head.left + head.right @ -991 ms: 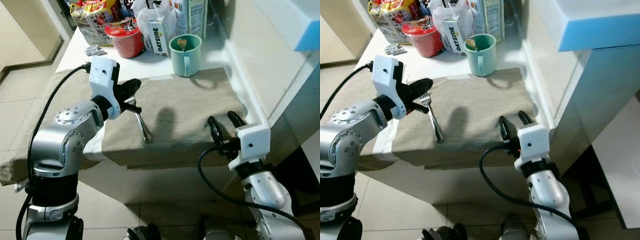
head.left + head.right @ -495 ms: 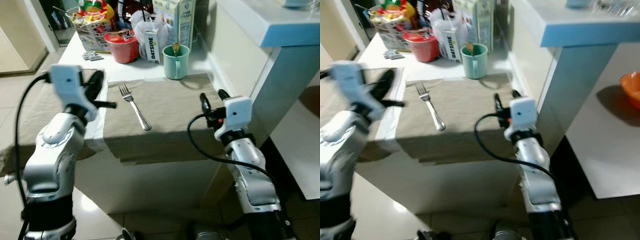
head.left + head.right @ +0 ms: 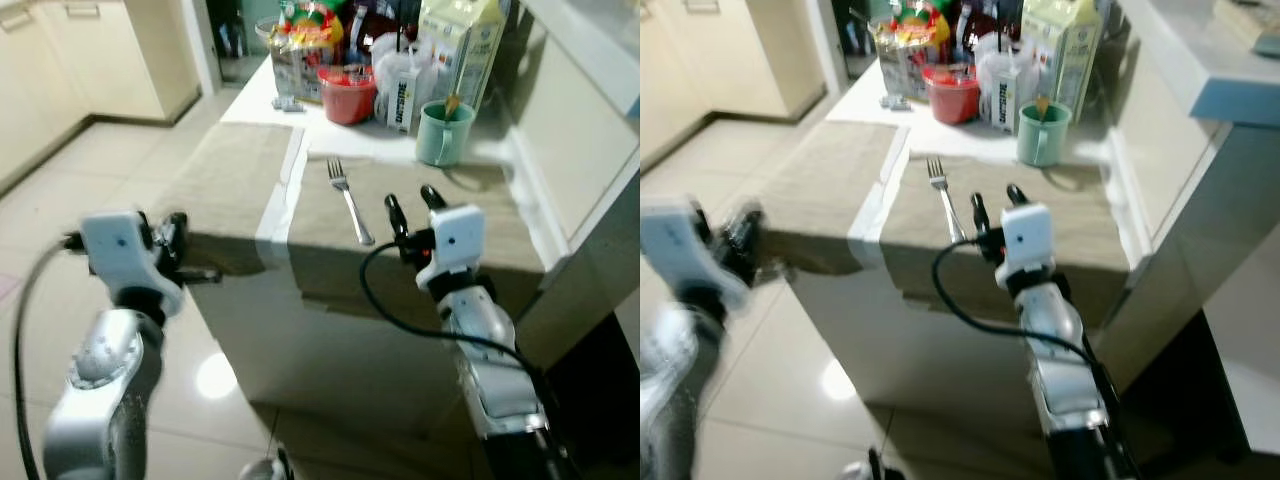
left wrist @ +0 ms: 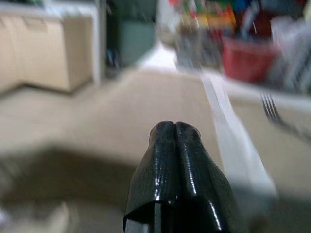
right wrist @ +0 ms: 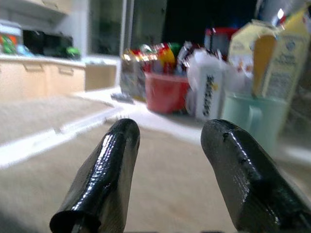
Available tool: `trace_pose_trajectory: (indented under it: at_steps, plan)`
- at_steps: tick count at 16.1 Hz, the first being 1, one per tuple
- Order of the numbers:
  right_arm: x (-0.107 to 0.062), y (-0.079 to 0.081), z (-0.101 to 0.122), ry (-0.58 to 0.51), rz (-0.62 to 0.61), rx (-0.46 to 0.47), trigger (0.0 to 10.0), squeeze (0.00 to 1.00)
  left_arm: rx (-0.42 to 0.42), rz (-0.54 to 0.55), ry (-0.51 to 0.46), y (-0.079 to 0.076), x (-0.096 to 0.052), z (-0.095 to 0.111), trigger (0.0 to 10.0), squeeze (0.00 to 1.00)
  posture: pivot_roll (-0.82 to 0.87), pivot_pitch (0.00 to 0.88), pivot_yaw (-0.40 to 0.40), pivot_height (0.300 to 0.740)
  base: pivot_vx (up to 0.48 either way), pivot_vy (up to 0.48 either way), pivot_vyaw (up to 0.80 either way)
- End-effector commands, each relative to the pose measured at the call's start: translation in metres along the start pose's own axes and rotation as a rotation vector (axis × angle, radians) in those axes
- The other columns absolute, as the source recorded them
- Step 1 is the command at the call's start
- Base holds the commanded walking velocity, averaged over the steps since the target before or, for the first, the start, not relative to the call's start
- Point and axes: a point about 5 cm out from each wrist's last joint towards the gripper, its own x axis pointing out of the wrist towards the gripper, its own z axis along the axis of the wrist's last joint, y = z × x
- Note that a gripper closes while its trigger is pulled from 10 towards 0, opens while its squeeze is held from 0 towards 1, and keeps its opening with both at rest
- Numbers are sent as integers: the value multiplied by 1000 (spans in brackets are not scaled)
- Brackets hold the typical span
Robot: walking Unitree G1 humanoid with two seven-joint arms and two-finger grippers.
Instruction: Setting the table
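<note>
A silver fork (image 3: 350,200) lies alone on the right-hand beige placemat (image 3: 470,225), tines toward the back; it also shows in the left wrist view as a blurred fork (image 4: 273,110). My left gripper (image 3: 173,243) is shut and empty, off the table's left front corner, its fingertips (image 4: 167,130) pressed together. My right gripper (image 3: 412,203) hovers open over the near edge of the right placemat, just right of the fork's handle, its two fingers (image 5: 114,160) wide apart with nothing between them. A green mug (image 3: 440,131) stands behind that mat.
A second beige placemat (image 3: 228,168) lies to the left. At the back stand a red bowl (image 3: 346,93), snack bags (image 3: 300,60), a small carton (image 3: 404,95) and a tall carton (image 3: 456,45). A counter wall (image 3: 575,130) closes the right. Tiled floor (image 3: 90,170) spreads left.
The whole view has drawn back and swung. My left gripper has left the fork on the mat and pulled away left, off the table. The right gripper stays over the mat's near edge.
</note>
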Motion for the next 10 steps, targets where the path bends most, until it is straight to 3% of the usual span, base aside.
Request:
trace_pose_trajectory:
  at_steps: [1, 3, 6, 7, 10]
  plan:
    - [-3, -9, 1, -8, -44, -10, 10000, 0, 3, -7, -16, -5, -1, -3, 10000, 0, -94, 0, 79, 740, 0, 0, 0]
    - [-7, -16, 0, -4, -80, -35, 10000, 0, -18, 14, 24, -5, -4, -16, 10000, 0, -106, 0, 79, 740, 0, 0, 0]
    - [-24, -35, -4, 21, -149, -109, 10000, 0, -4, -17, 117, -12, -26, -43, 10000, 0, -115, 0, 75, 740, 0, 0, 0]
    - [-30, -37, -5, 29, -157, -111, 10000, 0, 6, -29, 115, -12, -26, -43, 10000, 0, -118, 0, 75, 740, 0, 0, 0]
    - [-28, -33, -7, 32, -130, -114, 10000, 0, 47, -79, 61, -13, -4, -31, 10000, 0, -126, 0, 78, 740, 0, 0, 0]
